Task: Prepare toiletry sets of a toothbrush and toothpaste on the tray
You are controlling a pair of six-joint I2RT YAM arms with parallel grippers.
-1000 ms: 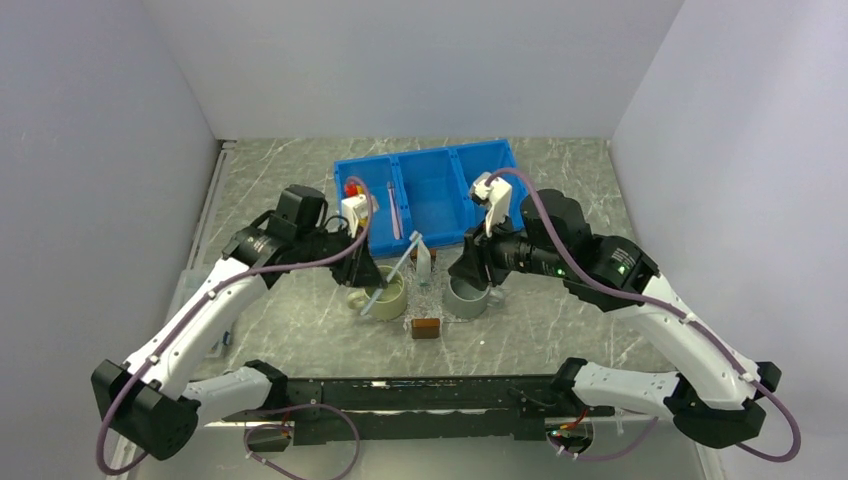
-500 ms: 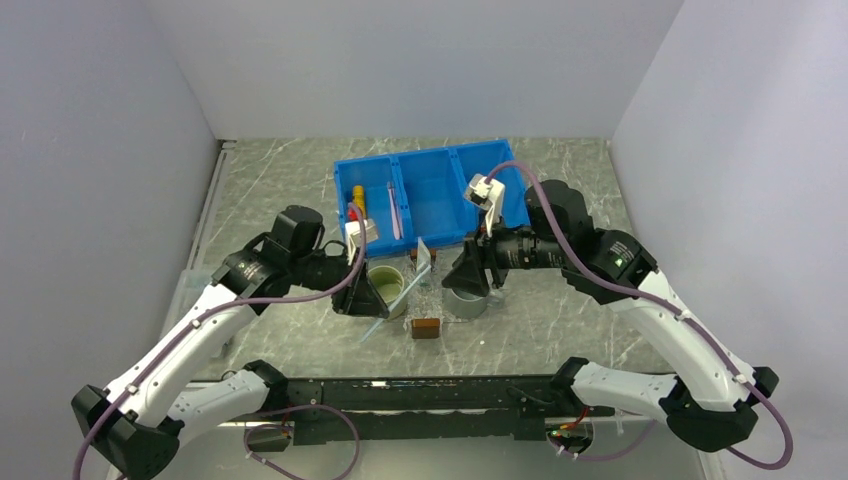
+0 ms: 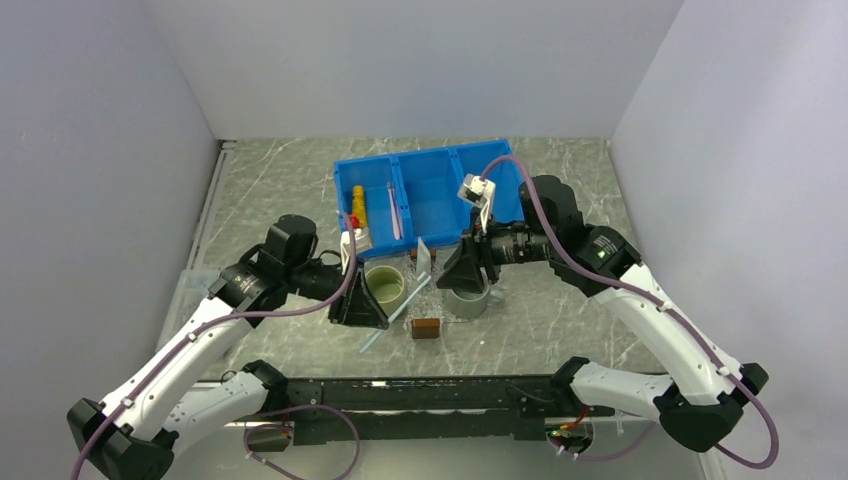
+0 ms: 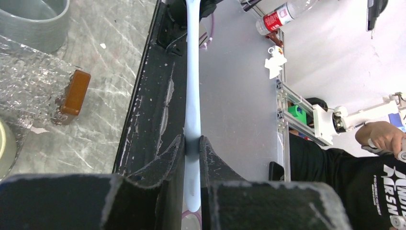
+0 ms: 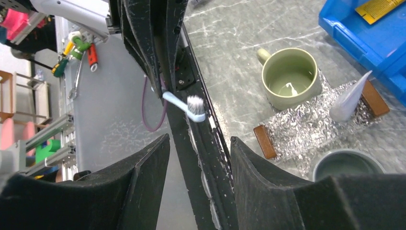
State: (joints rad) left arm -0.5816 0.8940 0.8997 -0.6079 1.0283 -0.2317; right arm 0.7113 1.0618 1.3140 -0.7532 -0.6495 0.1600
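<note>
Between the left pincer (image 4: 192,143) fingers a pale-blue toothbrush (image 4: 193,91) is clamped mid-handle, its long end reaching out ahead of the fingertips over the bench edge. Just beside that pincer the clear tray (image 5: 306,122) is seen. A white toothpaste (image 5: 348,99) tube is standing on the tray, between the two pincers, with a green mug (image 5: 288,76) next to it. Right pincer (image 5: 198,142) is held apart, with nothing gripped, close by a grey mug (image 3: 467,300).

Surface: marble table (image 3: 270,190) | on it: blue bin (image 3: 432,200); tray (image 5: 301,122); grey cup (image 3: 466,302)
</note>
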